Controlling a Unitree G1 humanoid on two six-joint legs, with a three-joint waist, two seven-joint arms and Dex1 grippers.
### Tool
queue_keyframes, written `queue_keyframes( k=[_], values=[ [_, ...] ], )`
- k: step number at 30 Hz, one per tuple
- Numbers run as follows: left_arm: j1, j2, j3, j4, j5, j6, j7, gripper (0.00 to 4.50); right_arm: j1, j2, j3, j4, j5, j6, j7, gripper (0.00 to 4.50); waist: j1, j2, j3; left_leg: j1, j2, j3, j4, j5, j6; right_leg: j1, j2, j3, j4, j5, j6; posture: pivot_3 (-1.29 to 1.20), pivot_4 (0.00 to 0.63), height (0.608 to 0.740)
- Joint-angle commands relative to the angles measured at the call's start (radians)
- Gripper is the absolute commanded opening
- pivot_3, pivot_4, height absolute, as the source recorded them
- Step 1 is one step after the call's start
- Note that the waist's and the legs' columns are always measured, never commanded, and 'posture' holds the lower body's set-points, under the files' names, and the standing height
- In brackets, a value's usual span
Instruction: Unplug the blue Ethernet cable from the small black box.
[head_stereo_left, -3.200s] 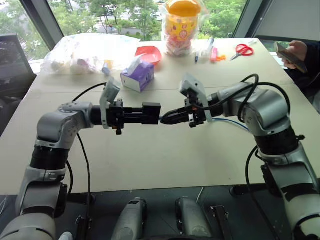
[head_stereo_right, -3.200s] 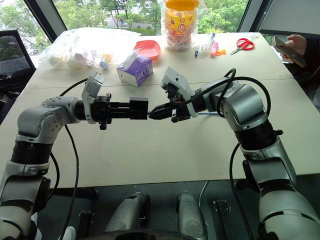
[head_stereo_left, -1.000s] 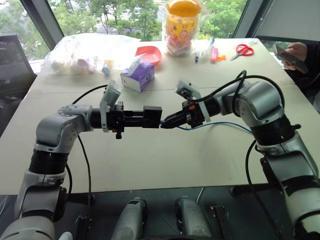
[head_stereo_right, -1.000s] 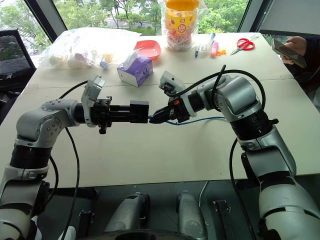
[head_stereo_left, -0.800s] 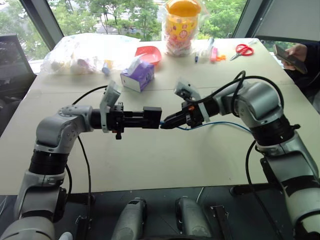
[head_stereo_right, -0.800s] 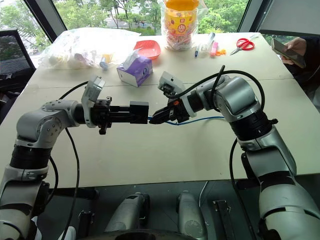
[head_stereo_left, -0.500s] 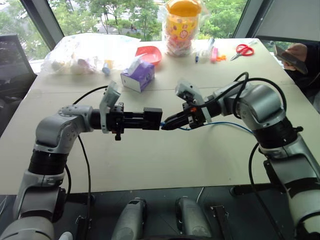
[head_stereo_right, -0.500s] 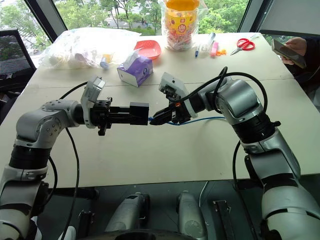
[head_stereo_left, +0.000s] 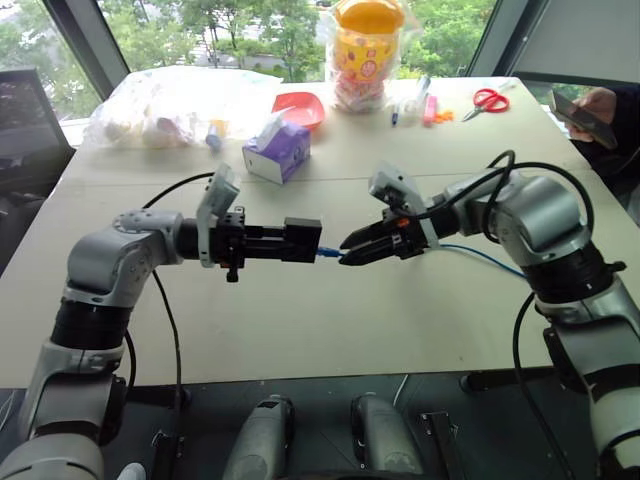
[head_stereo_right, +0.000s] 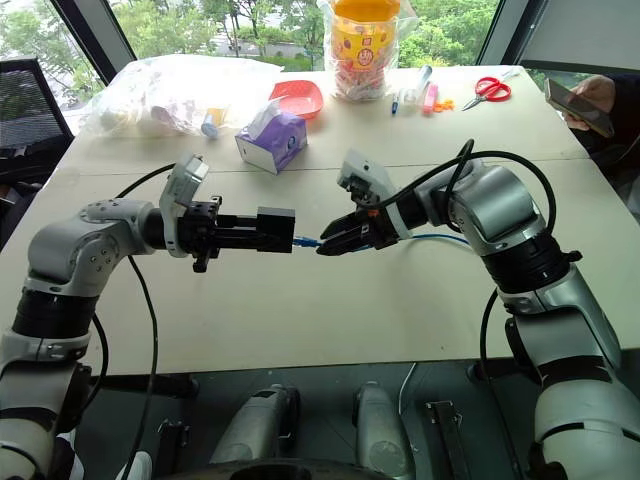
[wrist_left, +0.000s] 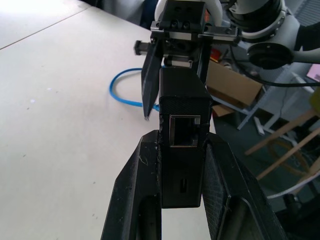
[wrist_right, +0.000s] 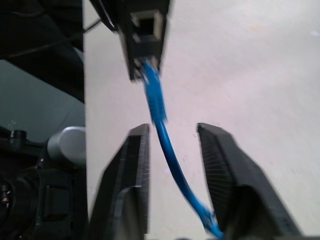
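The small matte black, flat plastic box (head_stereo_left: 300, 240) is held above the beige table (head_stereo_left: 300, 320) with its long axis roughly upright, across the line between the grippers. It is clamped between the two black fingers (wrist_left: 137, 170) of the left gripper, which are closed on its sides. The thin bright blue Ethernet cable (wrist_right: 159, 117) is seen with its end at the box's far face, just ahead of the right gripper; whether the plug is seated there cannot be told. From there the cable passes between the right gripper's fingers (wrist_right: 132, 165), which stand apart without touching it. The left forearm is stretched level toward the right, and the right forearm is angled slightly downward toward the left, fingertips near the box.
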Motion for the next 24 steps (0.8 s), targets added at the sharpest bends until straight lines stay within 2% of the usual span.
queue_keyframes(
  k=[1,11,19,22,24],
  values=[
    [-0.011,-0.005,0.013,-0.02,-0.006,-0.025,-0.004,0.48,-0.024,0.007,-0.029,-0.021,0.017,0.029,-0.004,3.21,0.0,0.0,0.0,0.0,0.0,0.0,0.0,0.0,0.0,0.0,0.0,0.0,0.0,0.0,0.0,0.0,0.15,0.74],
    [-0.003,-0.023,-0.037,-0.043,0.023,-0.061,-0.018,0.48,-0.084,0.061,-0.009,-0.011,0.036,0.112,-0.002,3.21,-0.001,0.0,0.0,0.0,0.0,0.0,0.0,0.0,0.0,0.0,0.0,0.0,0.0,0.0,0.0,0.0,0.15,0.74],
    [-0.004,-0.028,-0.043,-0.036,0.038,-0.075,-0.024,0.48,-0.097,0.063,0.005,-0.012,0.039,0.113,0.003,3.21,0.0,0.0,0.0,0.0,0.0,0.0,0.0,0.0,0.0,0.0,0.0,0.0,0.0,0.0,0.0,0.0,0.15,0.74],
    [-0.005,-0.03,-0.042,-0.036,0.036,-0.075,-0.02,0.48,-0.094,0.063,0.008,-0.017,0.038,0.11,0.004,2.32,-0.001,0.0,0.0,0.0,0.0,0.0,0.0,0.0,0.0,0.0,0.0,0.0,0.0,0.0,0.0,0.0,0.15,0.74],
    [-0.004,-0.03,-0.041,-0.036,0.036,-0.076,-0.019,0.48,-0.092,0.065,0.011,-0.017,0.036,0.109,0.001,1.38,-0.001,0.0,0.0,0.0,0.0,0.0,0.0,0.0,0.0,0.0,0.0,0.0,0.0,0.0,0.0,0.0,0.15,0.74]
  ],
)
